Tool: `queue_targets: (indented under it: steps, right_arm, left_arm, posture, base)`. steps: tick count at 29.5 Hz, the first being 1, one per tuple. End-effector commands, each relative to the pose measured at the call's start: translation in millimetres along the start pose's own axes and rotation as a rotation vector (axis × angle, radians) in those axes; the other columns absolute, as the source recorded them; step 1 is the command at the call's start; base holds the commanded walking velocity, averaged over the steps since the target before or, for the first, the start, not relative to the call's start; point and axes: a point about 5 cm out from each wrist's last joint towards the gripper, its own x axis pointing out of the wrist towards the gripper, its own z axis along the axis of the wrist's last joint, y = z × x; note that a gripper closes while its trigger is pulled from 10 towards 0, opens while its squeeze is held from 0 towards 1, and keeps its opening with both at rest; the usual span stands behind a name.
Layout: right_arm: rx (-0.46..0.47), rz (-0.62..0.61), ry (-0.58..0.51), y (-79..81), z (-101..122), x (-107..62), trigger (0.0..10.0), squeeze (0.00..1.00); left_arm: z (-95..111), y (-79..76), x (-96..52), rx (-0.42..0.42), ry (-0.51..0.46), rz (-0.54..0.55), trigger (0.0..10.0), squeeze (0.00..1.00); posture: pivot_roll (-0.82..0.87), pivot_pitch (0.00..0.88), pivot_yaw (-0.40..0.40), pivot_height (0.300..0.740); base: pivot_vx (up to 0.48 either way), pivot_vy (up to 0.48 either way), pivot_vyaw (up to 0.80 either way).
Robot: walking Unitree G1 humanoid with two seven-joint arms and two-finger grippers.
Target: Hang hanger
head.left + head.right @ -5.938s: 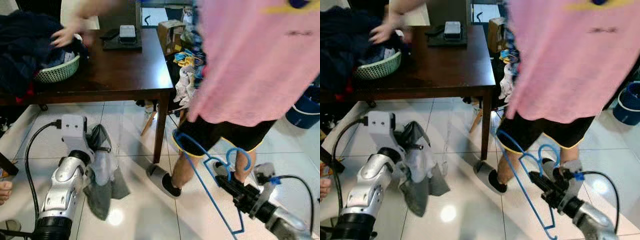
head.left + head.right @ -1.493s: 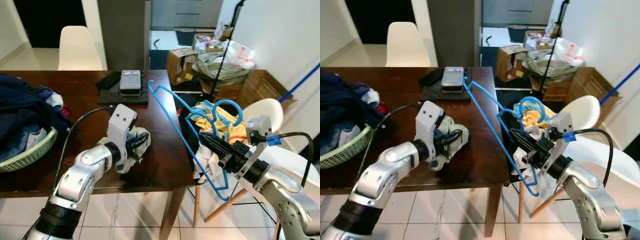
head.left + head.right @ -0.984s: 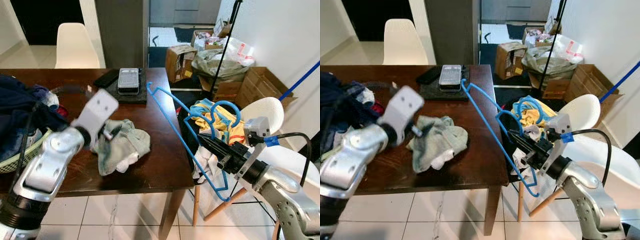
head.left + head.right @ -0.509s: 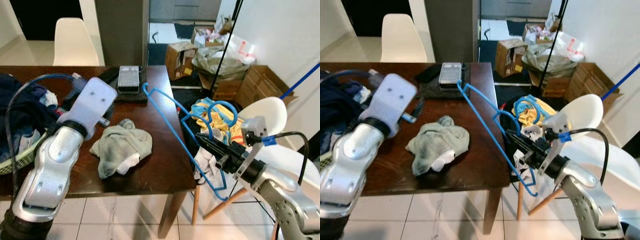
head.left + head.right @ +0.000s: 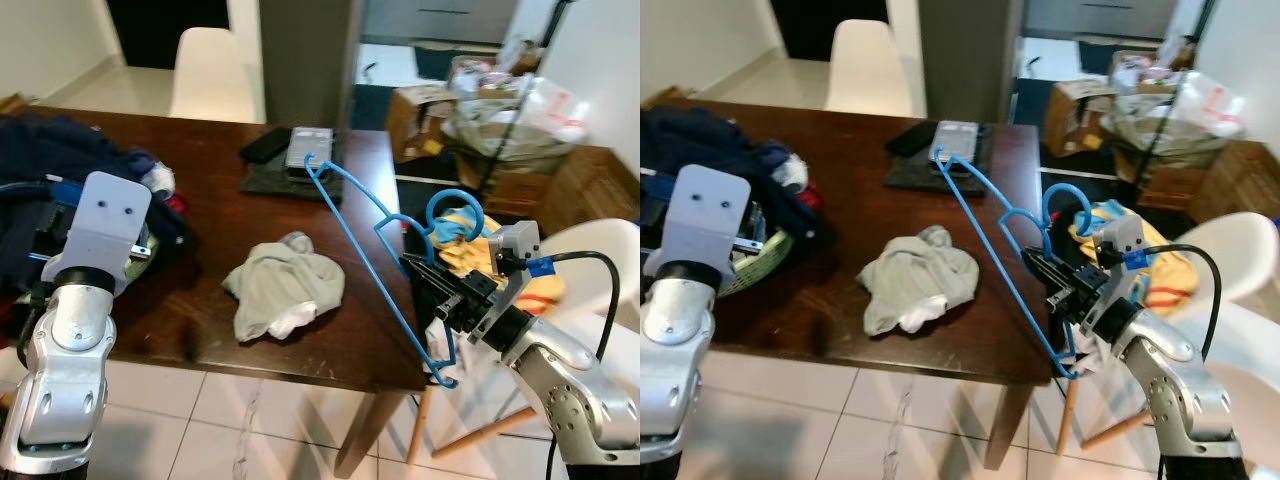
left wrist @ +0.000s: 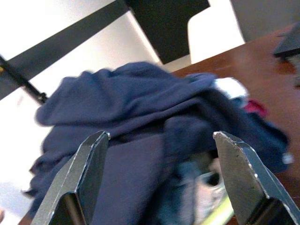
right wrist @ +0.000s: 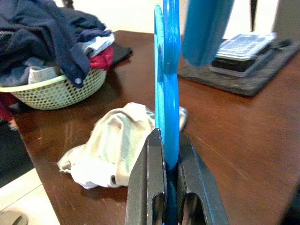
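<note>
The hanger (image 5: 375, 262), thin and blue, is held in the air over the right end of the table (image 5: 200, 200) and its edge. Its long bar runs on a slant from a far, upper end near the remote (image 5: 306, 147) down to a near, lower end past the table's front corner. The hook (image 5: 445, 215) curls upward at the right, above the right gripper (image 5: 435, 283).

The right arm reaches in from the lower right, forearm angled up and to the left, fingers (image 7: 145, 187) pointing toward the table. In the right wrist view the jaws are clamped on the hanger's wire, which rises edge-on between them.

The left arm stands raised at the left, forearm upright, the left gripper (image 6: 164, 173) aimed at the dark blue clothes (image 6: 140, 122) heaped in the basket (image 5: 750, 262). Its jaws are wide apart, holding nothing.

A grey cloth (image 5: 283, 290) lies crumpled mid-table, apart from both grippers.
</note>
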Motion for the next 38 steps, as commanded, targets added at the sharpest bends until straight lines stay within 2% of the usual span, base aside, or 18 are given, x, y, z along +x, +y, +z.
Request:
queue_targets:
  steps: [1,2,4,9,10,11,20,29,31,32,33,35,38]
  right_arm:
    - [-0.009,-0.001,-0.005,0.3,0,1.1,10.0,0.00]
    - [-0.009,-0.001,-0.005,0.3,0,1.1,10.0,0.00]
    - [-0.013,-0.012,0.010,-1.0,-3,1.0,10.0,0.00]
    - [-0.015,-0.015,0.015,-1.6,-3,0.8,10.0,0.00]
    - [-0.016,-0.016,0.016,-2.0,-4,0.9,10.0,0.00]
    - [-0.018,-0.014,0.016,-2.1,-3,1.7,10.0,0.00]
    - [-0.027,-0.008,0.008,-1.8,-1,2.7,10.0,0.00]
    - [-0.029,-0.008,0.009,-1.6,-1,1.2,10.0,0.00]
    - [-0.029,-0.007,0.011,-1.3,-1,0.9,10.0,0.00]
    - [-0.027,-0.003,0.014,-0.7,-2,1.0,10.0,0.00]
    - [-0.027,-0.003,0.014,-0.7,-2,1.0,10.0,0.00]
    - [-0.025,0.004,0.018,0.4,-3,1.2,10.0,0.00]
    - [-0.025,0.006,0.020,0.8,-4,1.3,10.0,0.00]
  left_arm:
    - [-5,2.1,-3.5,0.011,0.015,0.031,10.0,0.00]
    - [-5,2.1,-3.5,0.011,0.015,0.031,10.0,0.00]
    - [-17,6.8,-6.2,0.043,0.059,0.073,10.0,0.00]
    - [-24,8.8,-7.0,0.060,0.080,0.088,10.0,0.00]
    - [-34,10.6,-7.2,0.068,0.108,0.097,10.0,0.00]
    - [-43,10.7,-5.5,0.058,0.131,0.096,10.0,0.00]
    - [-61,4.8,-0.5,-0.005,0.178,0.086,10.0,0.00]
    - [-61,1.5,-1.6,-0.034,0.178,0.079,10.0,0.00]
    - [-55,-1.0,-1.0,-0.061,0.148,0.065,10.0,0.00]
    - [-46,-4.4,0.3,-0.096,0.099,0.042,10.0,0.00]
    - [-46,-4.4,0.3,-0.096,0.099,0.042,10.0,0.00]
    - [-28,-9.0,2.4,-0.124,0.007,0.006,10.0,0.00]
    - [-20,-11.8,3.0,-0.127,-0.031,-0.009,10.0,0.00]
  posture:
    - [0.12,0.123,-0.047,0.740]
    - [0.12,0.123,-0.047,0.740]
    - [0.12,0.121,-0.044,0.740]
    - [0.12,0.118,-0.047,0.740]
    - [0.12,0.118,-0.047,0.740]
    - [0.12,0.113,-0.052,0.740]
    - [0.11,0.107,-0.046,0.740]
    - [0.10,0.111,-0.047,0.740]
    - [0.10,0.114,-0.049,0.740]
    - [0.10,0.115,-0.051,0.740]
    - [0.10,0.115,-0.051,0.740]
    - [0.10,0.118,-0.050,0.740]
    - [0.10,0.120,-0.051,0.740]
  base:
    - [0.000,0.000,0.00]
    - [0.000,0.000,0.00]
    - [0.000,0.000,0.00]
    - [0.000,0.000,0.00]
    - [0.000,0.000,0.00]
    - [0.000,0.000,0.00]
    - [0.000,0.000,0.00]
    - [0.000,0.000,0.00]
    - [0.000,0.000,0.00]
    - [0.000,0.000,0.00]
    - [0.000,0.000,0.00]
    - [0.000,0.000,0.00]
    - [0.000,0.000,0.00]
